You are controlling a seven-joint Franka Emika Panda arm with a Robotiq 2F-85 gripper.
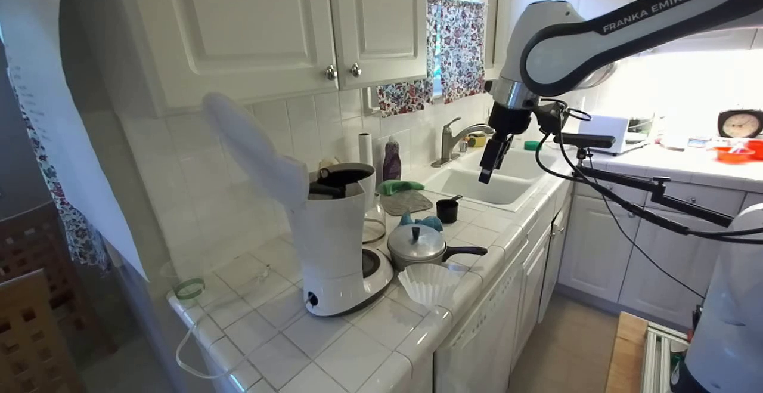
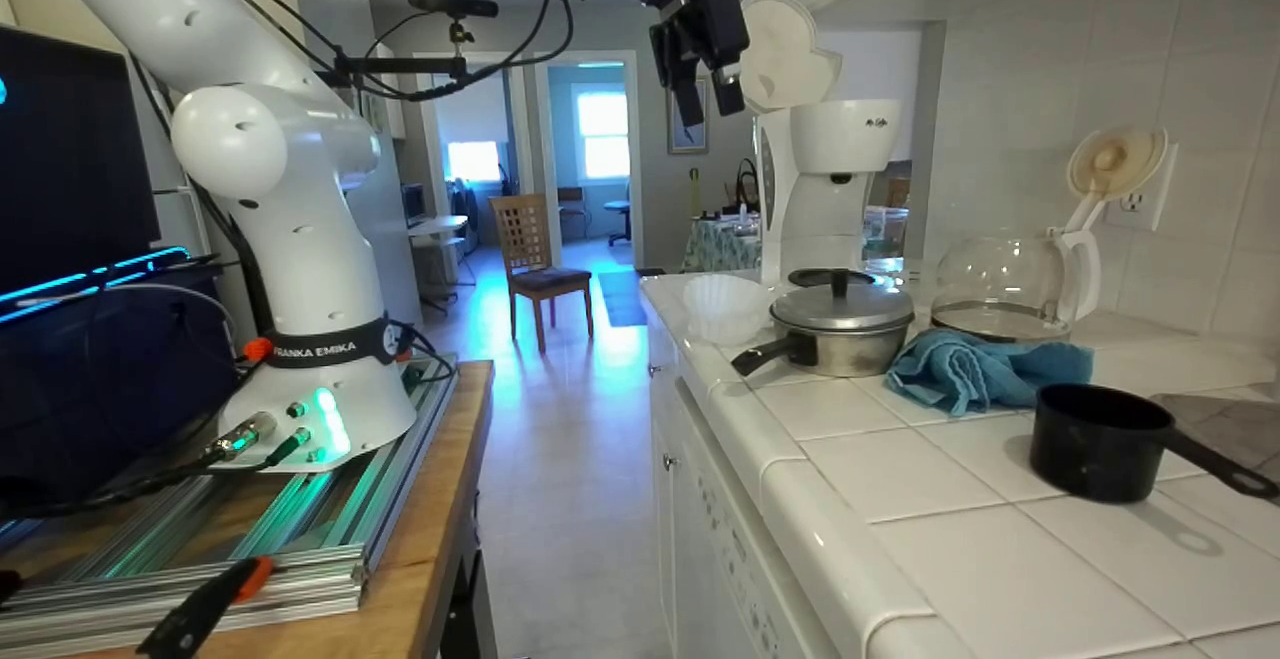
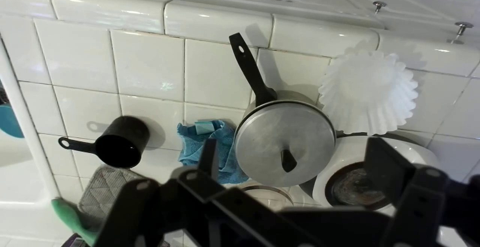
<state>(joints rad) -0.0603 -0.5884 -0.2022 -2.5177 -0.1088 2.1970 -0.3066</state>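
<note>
High above the counter, my gripper [image 3: 292, 144] stands open with nothing between its fingers [image 3: 386, 168]; in both exterior views the gripper [image 1: 486, 176] [image 2: 712, 111] touches nothing. Seen from the wrist, a lidded metal saucepan [image 3: 277, 130] lies below, between the fingers in the picture. Beside it rest a white paper coffee filter [image 3: 365, 93] and a crumpled blue cloth [image 3: 228, 157]. A white coffee maker [image 1: 334, 238] stands with its lid raised, its hot plate [image 3: 352, 183] partly hidden by a finger. The glass carafe [image 2: 1000, 274] sits apart from it, behind the saucepan.
A black long-handled cup [image 2: 1100, 449] stands nearer the white sink [image 1: 483, 189]. By the sink lie a grey pot holder [image 1: 406, 203] and a green cloth [image 1: 399, 186], with a purple bottle [image 1: 391, 160] behind. Wall cabinets [image 1: 256, 23] overhang the counter, and a faucet [image 1: 446, 142] rises at the sink.
</note>
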